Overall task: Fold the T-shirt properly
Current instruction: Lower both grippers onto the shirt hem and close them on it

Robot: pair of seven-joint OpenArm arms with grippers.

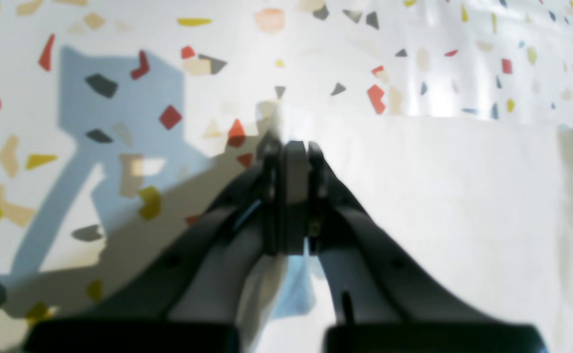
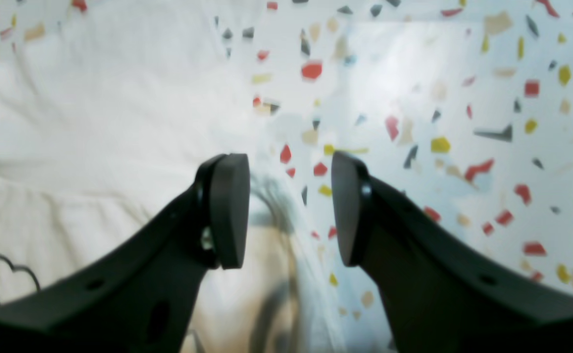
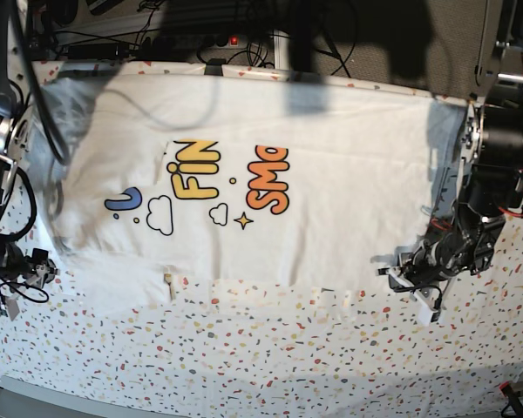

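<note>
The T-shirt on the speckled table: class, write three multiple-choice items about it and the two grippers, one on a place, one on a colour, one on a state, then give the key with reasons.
1. Where is the left gripper?
A. At the T-shirt edge on the base view's right
B. Over the print
C. Off the table cover

2. What colour are the letters "SMO"?
A. Blue
B. Orange
C. Green

3. How is the right gripper?
A. Shut on cloth
B. Open, holding nothing
C. Out of sight

Key: 1 A, it sits at that hem corner. 2 B, the base view shows orange. 3 B, the right wrist view shows a gap between the pads.
</note>
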